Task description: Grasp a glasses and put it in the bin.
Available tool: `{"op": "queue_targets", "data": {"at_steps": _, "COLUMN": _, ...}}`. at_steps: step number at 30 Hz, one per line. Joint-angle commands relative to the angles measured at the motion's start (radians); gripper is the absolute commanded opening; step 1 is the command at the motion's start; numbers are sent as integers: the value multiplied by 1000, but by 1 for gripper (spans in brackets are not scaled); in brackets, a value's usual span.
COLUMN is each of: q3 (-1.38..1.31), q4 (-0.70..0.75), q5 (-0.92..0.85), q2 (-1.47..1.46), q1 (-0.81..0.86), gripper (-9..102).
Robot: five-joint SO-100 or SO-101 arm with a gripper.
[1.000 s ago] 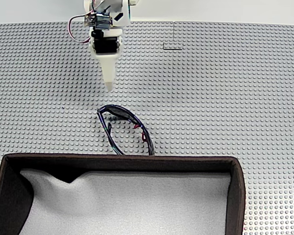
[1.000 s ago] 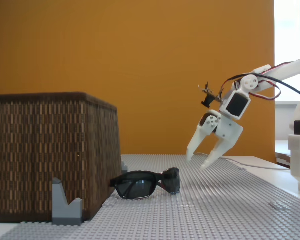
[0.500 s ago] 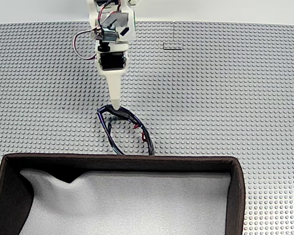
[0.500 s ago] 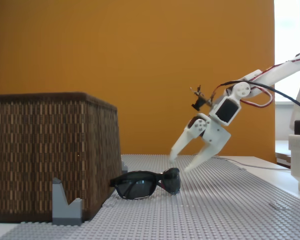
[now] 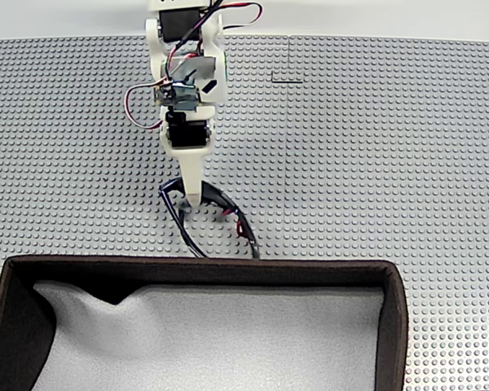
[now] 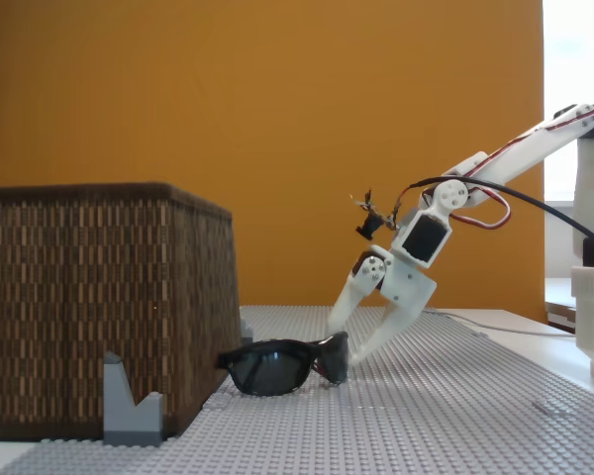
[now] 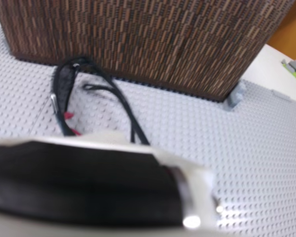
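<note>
Since half a second ago the arm has reached further out over the studded grey baseplate (image 5: 391,163), and the gripper (image 6: 343,339) has come down from above the glasses (image 6: 277,366) to their end farthest from the bin (image 6: 99,307); the glasses have shifted very little.

Nearest the camera in a fixed view from above, the bin (image 5: 395,309) fills the lower part of the picture — dark brown walls around a wrinkled light grey lining. Just beyond its far wall lie the glasses (image 5: 228,213), on the baseplate with their temples folded behind the lenses and the front running toward the bin, one end at or very near its wall. Pink-red accents show on the frame.

Beyond them the gripper (image 5: 192,201) points down at the far end of the glasses. In the side-on fixed view its two white fingers stand spread apart, one above the frame and one at its end; whether either touches the glasses I cannot tell.

In the wrist view the glasses (image 7: 64,94) lie before the woven brown wall of the bin (image 7: 153,39).
</note>
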Motion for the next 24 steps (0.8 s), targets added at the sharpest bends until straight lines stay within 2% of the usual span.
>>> {"op": "queue_targets", "data": {"at_steps": 1, "q3": -31, "q4": 0, "q5": 35, "q2": 12, "q1": 8, "gripper": 0}}
{"op": "queue_targets", "data": {"at_steps": 7, "q3": 38, "q4": -89, "q5": -5, "q2": 255, "q1": 6, "gripper": -1}}
{"op": "queue_targets", "data": {"at_steps": 13, "q3": 137, "q4": -101, "q5": -92, "q2": 617, "q1": -41, "gripper": -1}}
{"op": "queue_targets", "data": {"at_steps": 18, "q3": 123, "q4": -115, "q5": -121, "q2": 801, "q1": -67, "gripper": -1}}
{"op": "queue_targets", "data": {"at_steps": 24, "q3": -63, "q4": -193, "q5": -101, "q2": 672, "q1": -15, "gripper": -1}}
